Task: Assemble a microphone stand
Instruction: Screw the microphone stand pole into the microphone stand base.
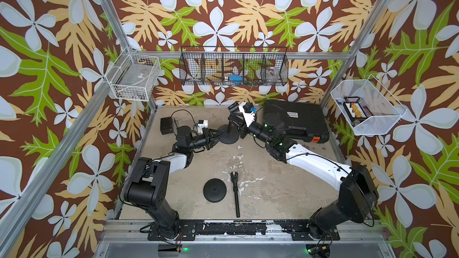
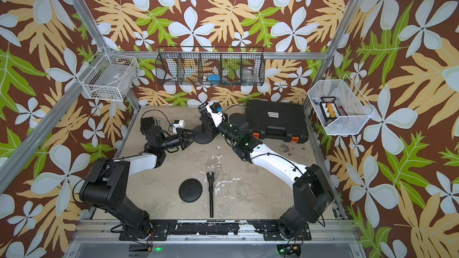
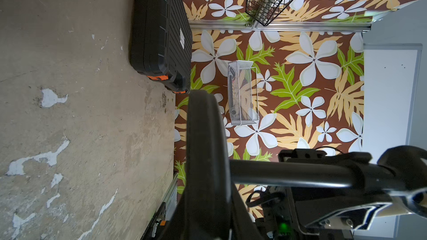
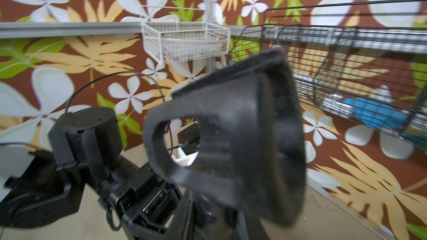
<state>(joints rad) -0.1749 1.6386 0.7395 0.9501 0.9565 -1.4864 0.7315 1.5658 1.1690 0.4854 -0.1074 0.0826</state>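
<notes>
At the back middle of the table a round black base (image 1: 228, 138) carries an upright pole (image 1: 229, 126) with a microphone clip (image 1: 233, 108) on top. My left gripper (image 1: 215, 136) is shut on the rim of this base, which the left wrist view shows edge-on (image 3: 205, 148) with the pole (image 3: 288, 174) rising from it. My right gripper (image 1: 234, 121) is shut on the pole just under the clip, which fills the right wrist view, blurred (image 4: 231, 135). Near the front, a second base (image 1: 214, 190) and a second pole with a clip (image 1: 235, 194) lie loose.
A black tool case (image 1: 295, 120) lies at the back right and a small black box (image 1: 166, 125) at the back left. Wire baskets hang on the walls: white at left (image 1: 134, 78), black at the back (image 1: 233, 69), white at right (image 1: 367, 107).
</notes>
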